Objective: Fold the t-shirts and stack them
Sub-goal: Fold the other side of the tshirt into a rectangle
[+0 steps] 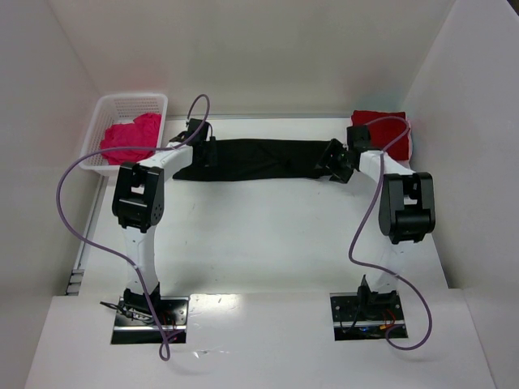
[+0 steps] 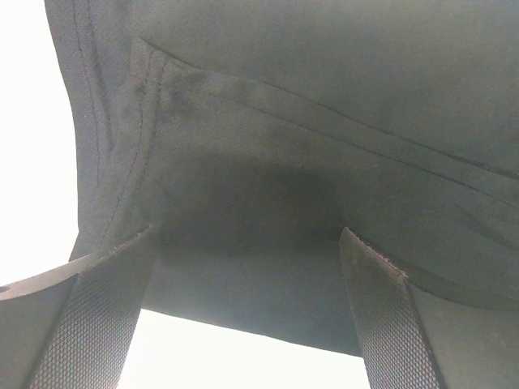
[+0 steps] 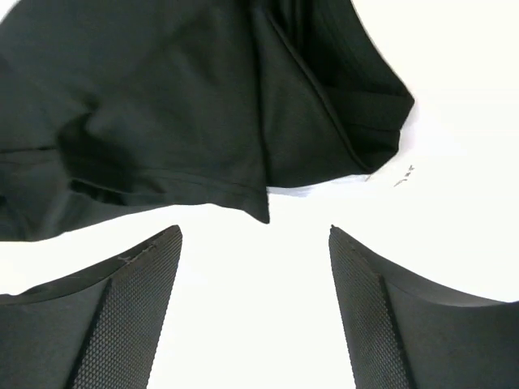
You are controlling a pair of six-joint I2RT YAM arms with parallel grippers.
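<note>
At twelve o'clock on the white surface (image 1: 268, 235), the soft black cloth t-shirt (image 1: 259, 160) lies as a folded band between the wide-spread left tool (image 2: 247, 243) and the parted, empty right tool (image 3: 255, 231), so an uneven grab at one end could drag its fold apart.

A robotics lab bench, not a home or shop; a bare white table (image 1: 259, 243) is boxed in by plain white panels (image 1: 243, 49) at the back and both sides; the left arm (image 1: 139, 198) and right arm (image 1: 405, 207) stand bolted on metal plates (image 1: 174, 312) at its near edge; purple cables (image 1: 353, 243) loop loose along them; the only everyday things are a white mesh basket (image 1: 122, 104) holding a pink t-shirt (image 1: 130, 138), a black t-shirt (image 1: 259, 158) and a dark red t-shirt (image 1: 381, 126).
</note>
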